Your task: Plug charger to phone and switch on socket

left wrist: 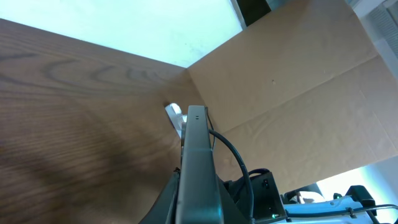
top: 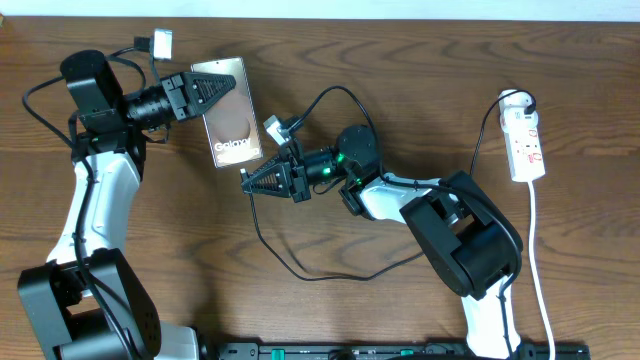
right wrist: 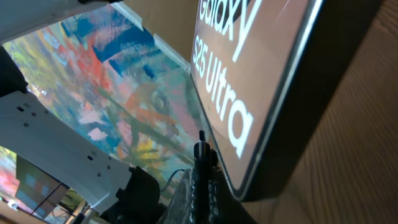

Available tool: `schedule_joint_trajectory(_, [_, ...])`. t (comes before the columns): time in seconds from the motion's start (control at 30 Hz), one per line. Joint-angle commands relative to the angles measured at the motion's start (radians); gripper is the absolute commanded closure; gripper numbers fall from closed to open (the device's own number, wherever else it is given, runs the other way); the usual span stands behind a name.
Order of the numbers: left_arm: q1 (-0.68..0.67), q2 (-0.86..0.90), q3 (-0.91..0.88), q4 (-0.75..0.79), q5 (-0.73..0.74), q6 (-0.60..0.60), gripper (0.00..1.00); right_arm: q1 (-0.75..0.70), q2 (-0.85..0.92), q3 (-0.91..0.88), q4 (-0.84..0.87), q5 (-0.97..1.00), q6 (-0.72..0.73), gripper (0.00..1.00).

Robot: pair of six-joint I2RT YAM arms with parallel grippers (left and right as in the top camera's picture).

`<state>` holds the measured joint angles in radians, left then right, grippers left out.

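Probably a robotics lab, wooden table (top: 200,250), cardboard backdrop (left wrist: 298,81)

A dark brown wood-grain table (top: 400,60) carries a short white oblong power strip (top: 526,142) near its right edge. Its white lead (top: 537,260) trails toward the near edge, and a thin black charger cable (top: 318,278) loops across the middle.

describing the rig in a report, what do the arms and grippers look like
White link shells, black joints. The left gripper and right gripper are black ribbed triangles. Black cables loop by each wrist; a green light glows on the right.
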<state>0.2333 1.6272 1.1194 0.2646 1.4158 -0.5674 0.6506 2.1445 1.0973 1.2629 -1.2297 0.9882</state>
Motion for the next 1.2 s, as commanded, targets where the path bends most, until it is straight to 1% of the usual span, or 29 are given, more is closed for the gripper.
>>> schedule_joint_trajectory(0.0, [-0.003, -0.011, -0.003, 0.008, 0.043, 0.018, 0.93, -0.002, 0.001, 0.009, 0.008, 0.015, 0.001, 0.99])
schedule_joint_trajectory(0.13, [-0.003, -0.006, -0.003, 0.007, 0.044, 0.022, 0.92, -0.002, 0.001, 0.009, 0.024, 0.015, 0.002, 0.99])
schedule_joint_trajectory(0.4, [-0.004, 0.009, -0.003, 0.007, 0.092, 0.025, 0.93, -0.002, 0.001, 0.009, 0.028, 0.020, 0.000, 0.99])
schedule_joint_trajectory(0.57, [-0.004, 0.009, -0.003, 0.007, 0.092, 0.020, 0.93, -0.002, 0.001, 0.009, 0.027, 0.025, -0.002, 0.99])
schedule_joint_trajectory(0.73, [-0.004, 0.009, -0.003, 0.007, 0.091, -0.017, 0.92, -0.002, 0.001, 0.009, 0.018, 0.035, -0.002, 0.99])
schedule_joint_trajectory(1.17, [-0.022, 0.009, -0.003, 0.007, 0.082, -0.008, 0.93, -0.002, 0.001, 0.009, 0.010, 0.050, -0.002, 0.99])
